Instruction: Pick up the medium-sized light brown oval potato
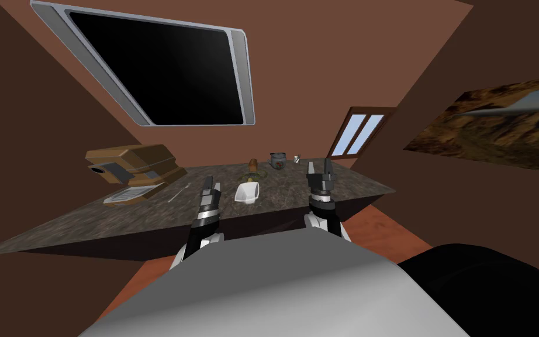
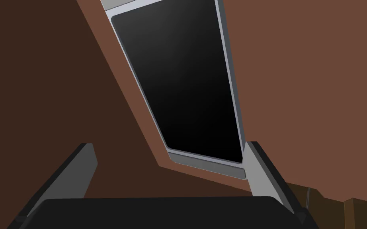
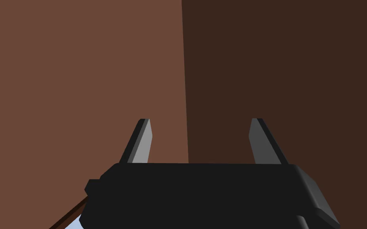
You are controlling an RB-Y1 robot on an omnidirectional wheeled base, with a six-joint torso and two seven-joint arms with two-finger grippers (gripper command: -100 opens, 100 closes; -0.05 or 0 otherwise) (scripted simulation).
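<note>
The small light brown oval potato [image 1: 253, 164] stands near the back of the dark speckled counter [image 1: 116, 216], beside a greenish patch [image 1: 255, 174]. My left gripper [image 1: 210, 181] hovers over the counter's middle, nearer to me than the potato and to its left, open with nothing between its fingers [image 2: 168, 144]. My right gripper [image 1: 318, 165] is raised over the counter to the right of the potato, also open and empty [image 3: 200, 119]. Neither gripper touches the potato.
A white scoop-shaped dish [image 1: 247, 192] lies between the grippers. A small grey pot [image 1: 277, 160] and a tiny white item [image 1: 297, 158] sit behind. A brown appliance [image 1: 134, 167] stands at the left, with a thin utensil [image 1: 179, 192] near it. Walls close in behind.
</note>
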